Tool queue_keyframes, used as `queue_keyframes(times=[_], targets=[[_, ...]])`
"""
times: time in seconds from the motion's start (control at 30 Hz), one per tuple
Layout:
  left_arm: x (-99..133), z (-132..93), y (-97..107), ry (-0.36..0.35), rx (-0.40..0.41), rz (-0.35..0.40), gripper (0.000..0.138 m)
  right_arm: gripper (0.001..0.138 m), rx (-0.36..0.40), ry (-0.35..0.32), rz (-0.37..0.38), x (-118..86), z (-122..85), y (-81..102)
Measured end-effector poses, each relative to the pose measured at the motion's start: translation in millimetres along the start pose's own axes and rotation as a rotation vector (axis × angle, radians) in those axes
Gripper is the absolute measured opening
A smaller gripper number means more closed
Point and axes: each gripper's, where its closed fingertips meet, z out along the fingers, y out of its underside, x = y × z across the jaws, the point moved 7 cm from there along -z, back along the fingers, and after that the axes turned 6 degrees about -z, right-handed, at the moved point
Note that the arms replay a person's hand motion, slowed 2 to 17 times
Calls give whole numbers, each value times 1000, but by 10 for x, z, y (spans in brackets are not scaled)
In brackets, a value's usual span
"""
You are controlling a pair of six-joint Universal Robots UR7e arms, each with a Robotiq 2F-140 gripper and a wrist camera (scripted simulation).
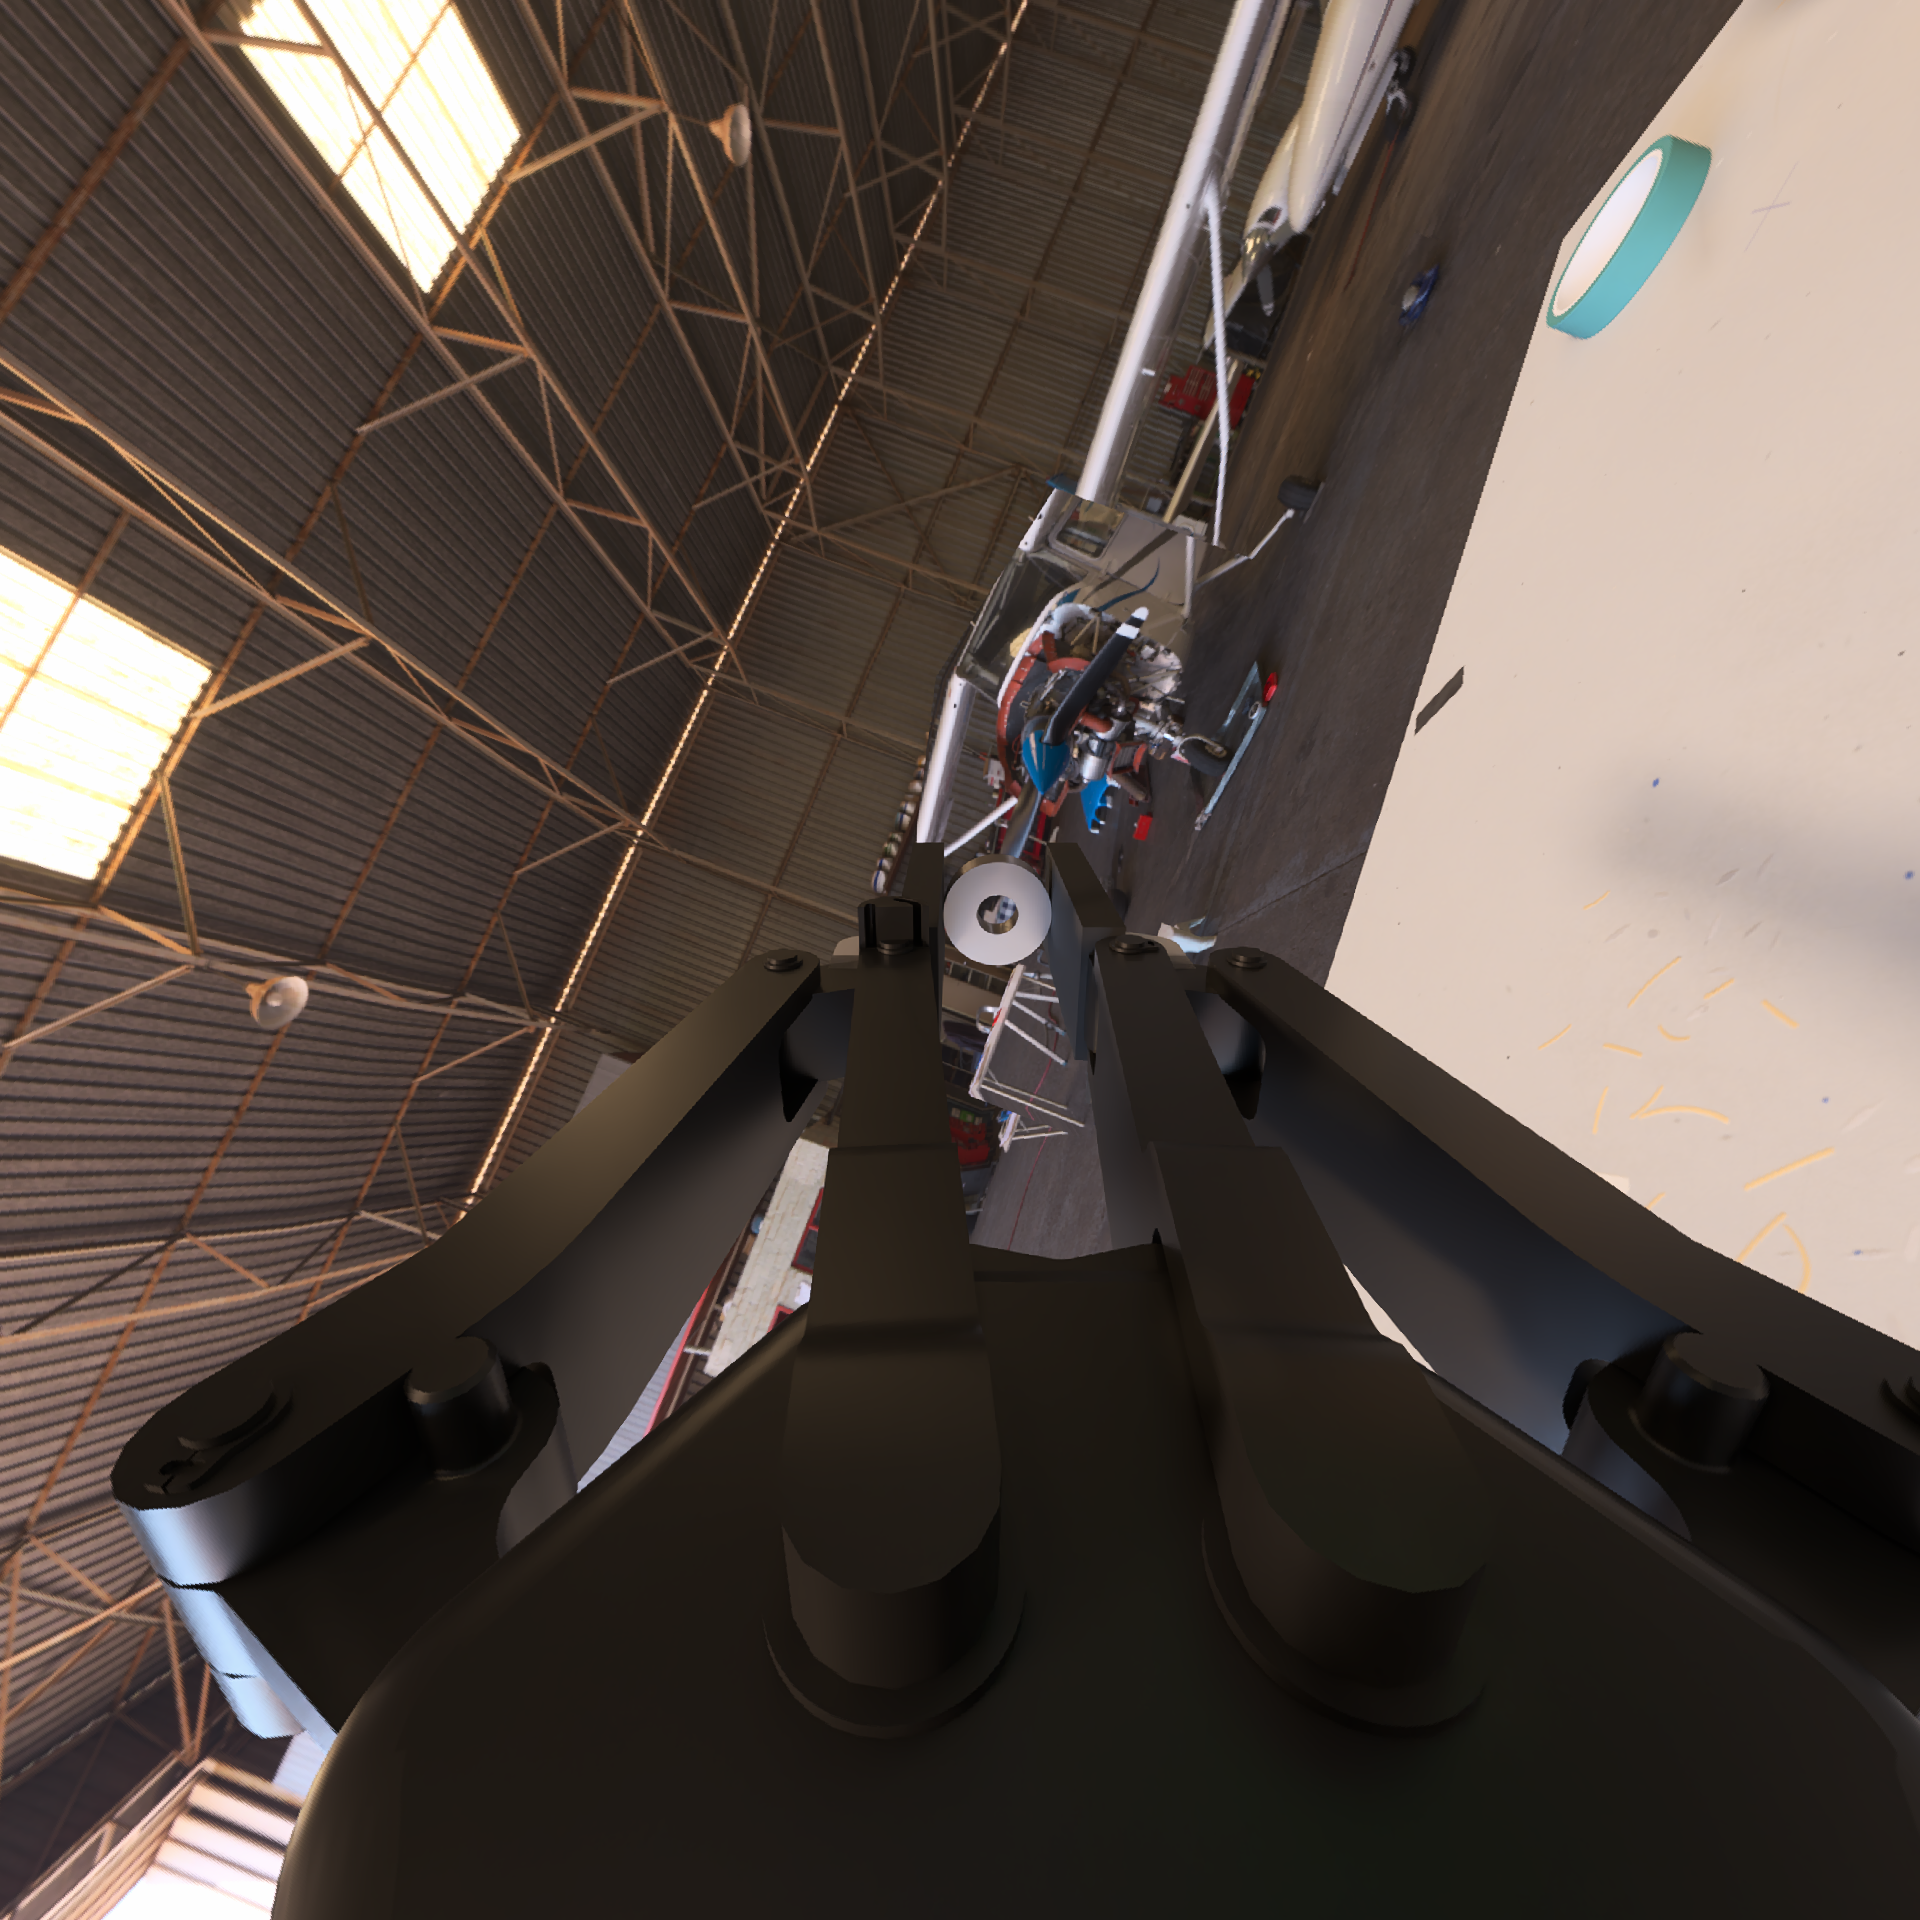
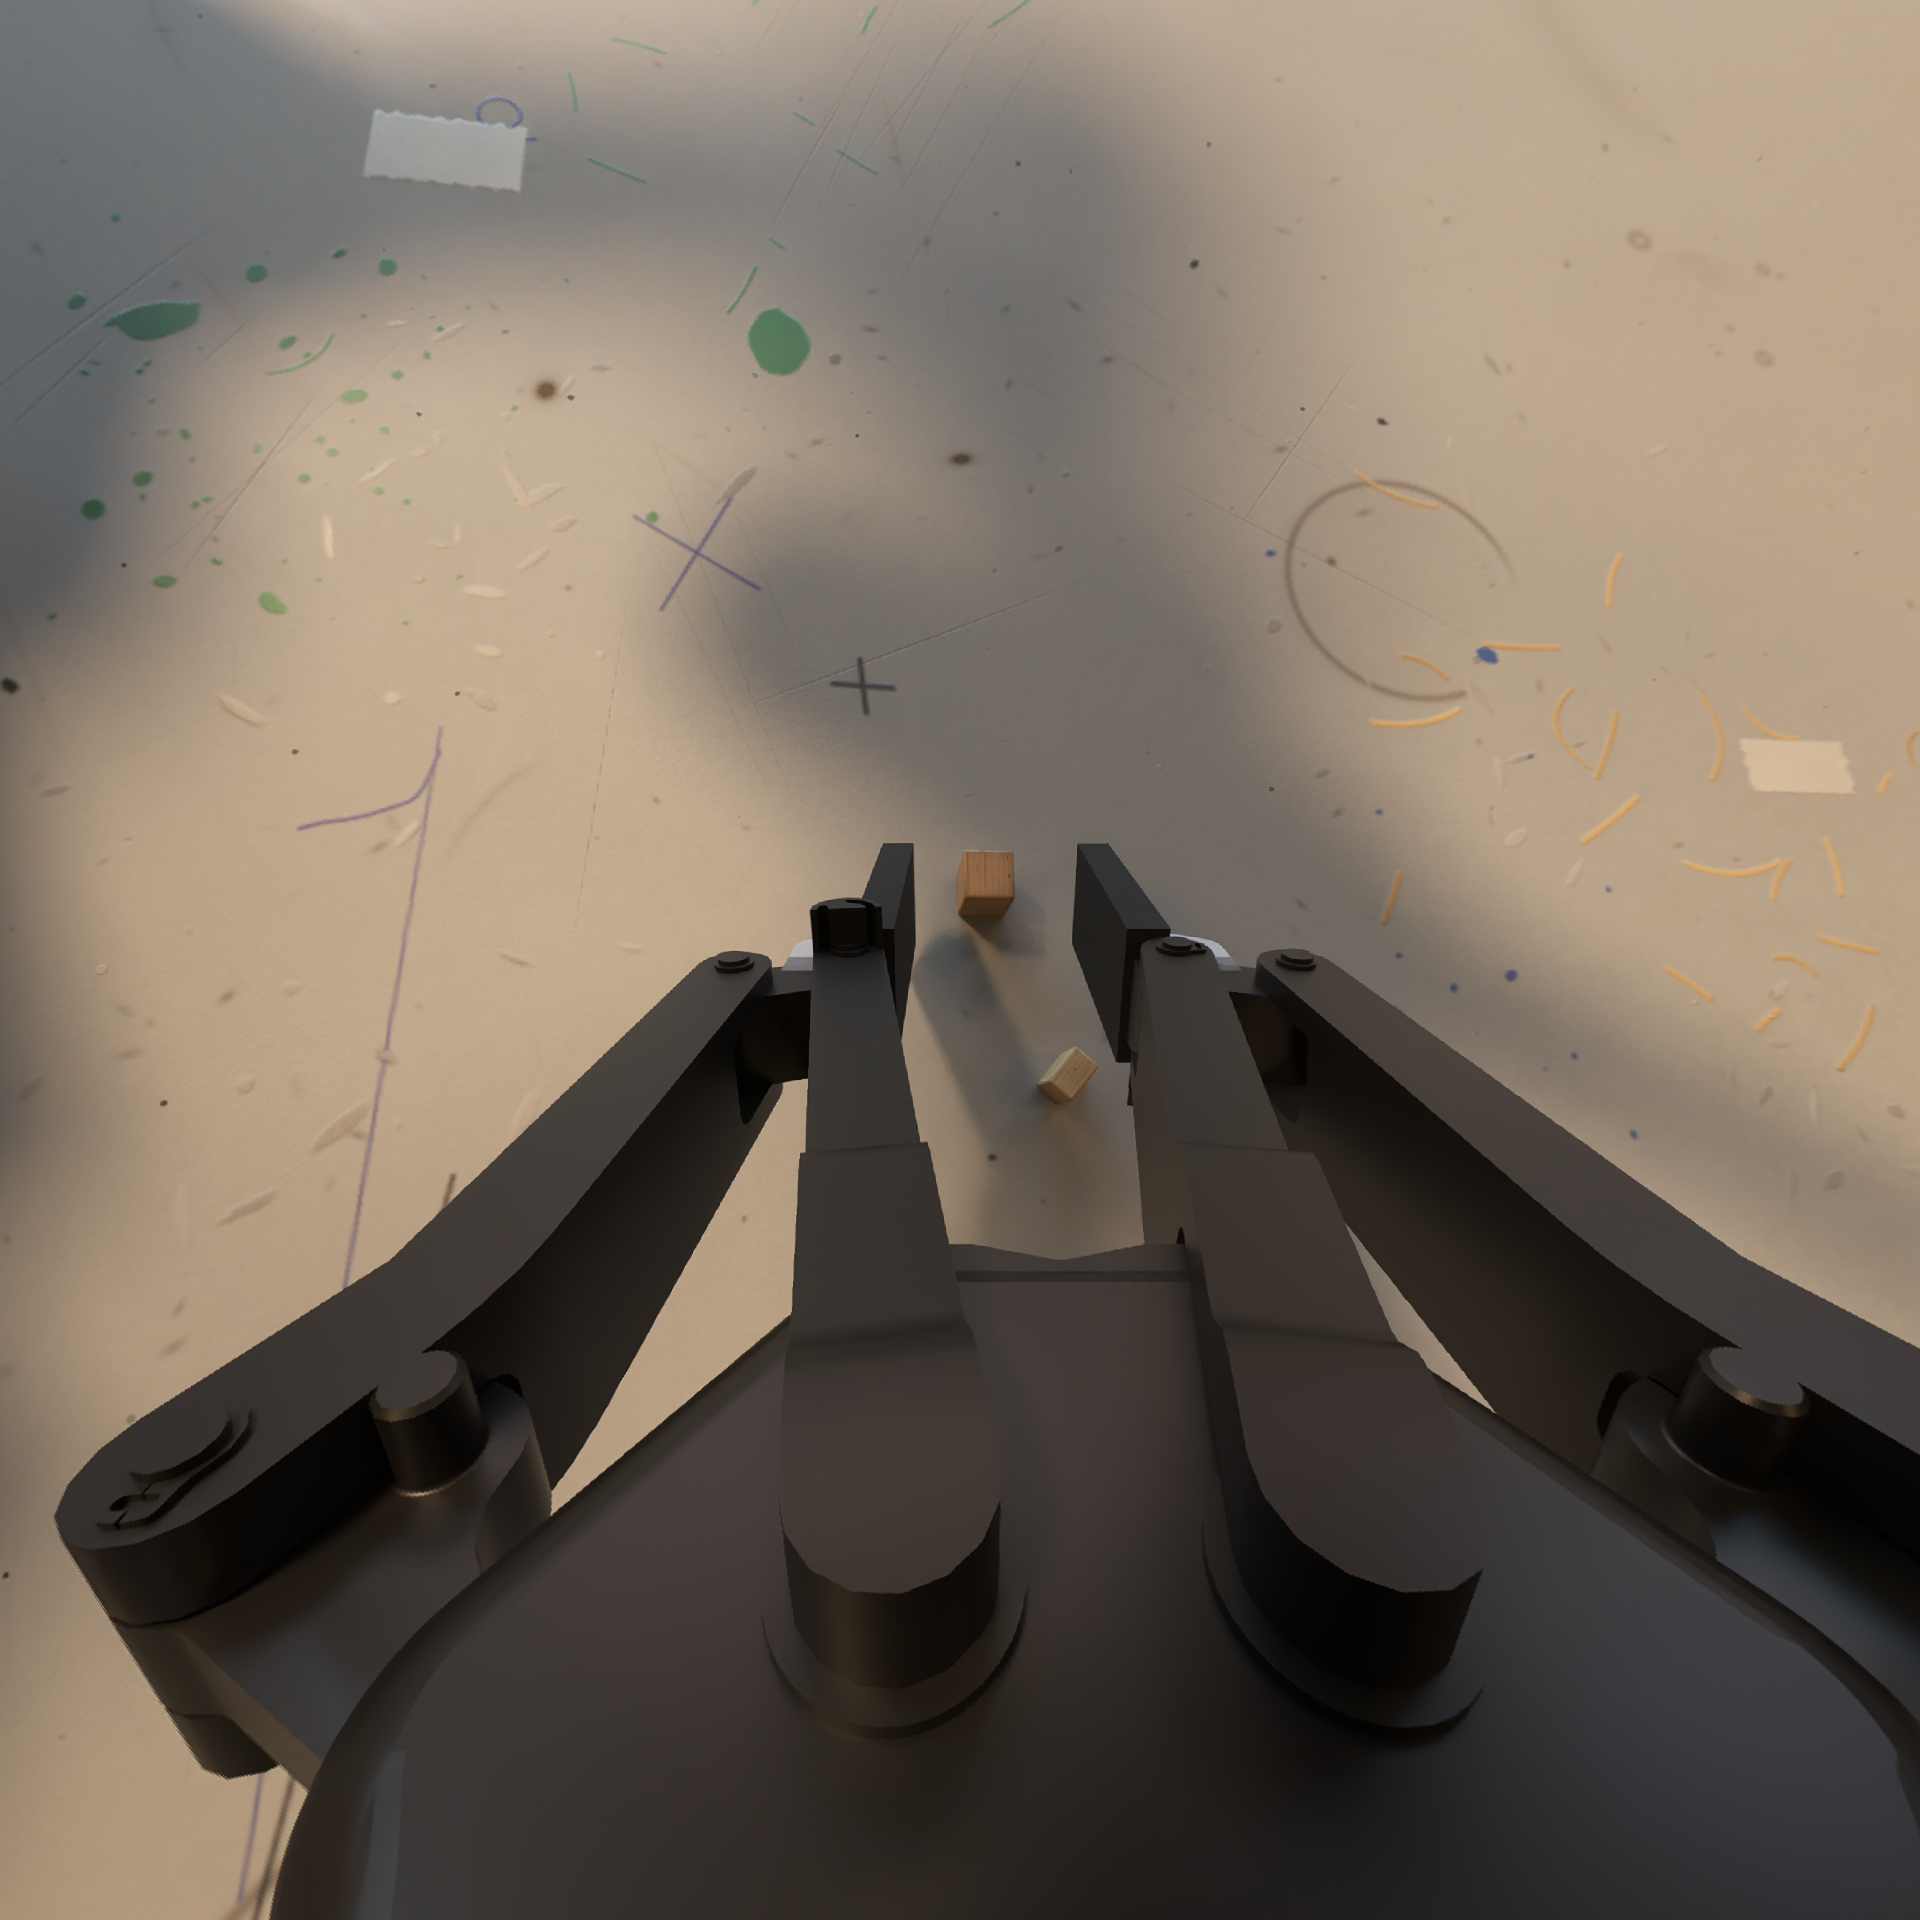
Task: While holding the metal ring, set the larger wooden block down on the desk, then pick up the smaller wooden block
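Observation:
In the left wrist view my left gripper point(image 1: 997, 894) is shut on the metal ring point(image 1: 997, 916), a flat silver washer held between the fingertips, raised off the desk point(image 1: 1662, 727) and pointing sideways past its edge. In the right wrist view my right gripper point(image 2: 995, 883) is open and empty, high above the desk point(image 2: 520, 935). The larger wooden block point(image 2: 985, 883) rests on the desk, seen between my fingertips. The smaller, paler wooden block point(image 2: 1067, 1074) lies tilted on the desk nearer me, by the right finger point(image 2: 1117, 935).
A teal tape roll point(image 1: 1626, 239) lies on the desk near its far edge in the left wrist view. The desk bears paint spots, pen marks and two pale tape strips point(image 2: 445, 151), point(image 2: 1795, 766). Beyond the desk edge is a hangar with a small aircraft point(image 1: 1081, 707).

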Motion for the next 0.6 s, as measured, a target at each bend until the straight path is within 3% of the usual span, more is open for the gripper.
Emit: queue_keyframes(times=[0.17,0.6], targets=[[-15,-5,-9,-4,3,-3,26,43,4,34,-3,-21,-121,31],[-21,-12,-29,-2,9,-8,26,43,-9,92,115,-72,-262,122]])
